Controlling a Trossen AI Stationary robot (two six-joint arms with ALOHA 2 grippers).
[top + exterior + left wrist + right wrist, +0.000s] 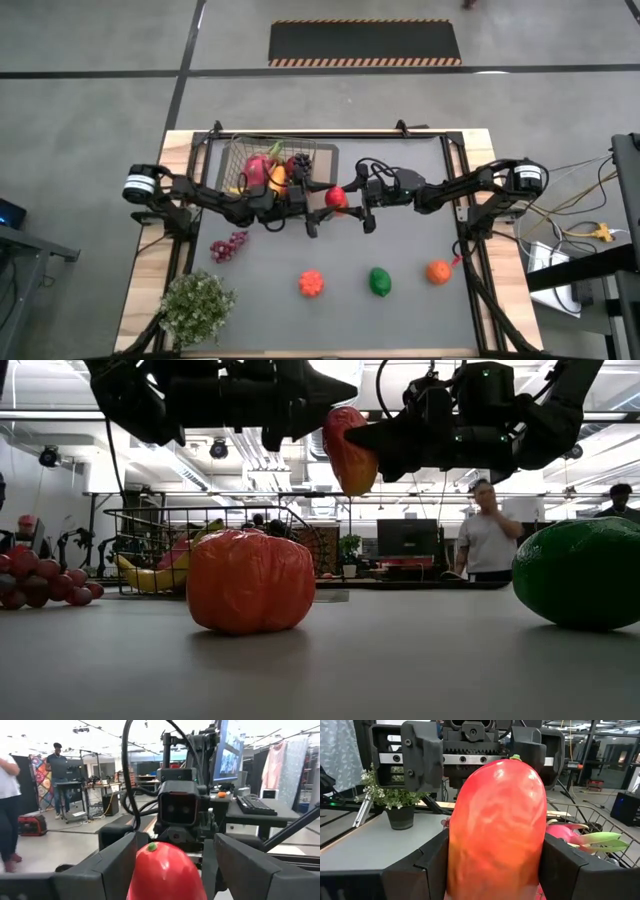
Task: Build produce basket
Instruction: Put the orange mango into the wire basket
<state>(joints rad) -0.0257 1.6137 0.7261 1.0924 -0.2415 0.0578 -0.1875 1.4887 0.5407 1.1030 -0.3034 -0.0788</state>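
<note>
Right hand (352, 204) grips a red-orange toy mango (336, 198) raised beside the dark wire-mesh basket (278, 165); left hand (312, 212) spread around it for transfer.

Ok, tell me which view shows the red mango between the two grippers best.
The right wrist view: the red mango fills the picture, clamped by the right gripper, with the left gripper open beyond it. The left wrist view shows only its top. The low view shows it held aloft; the high view, a small red spot.
</note>
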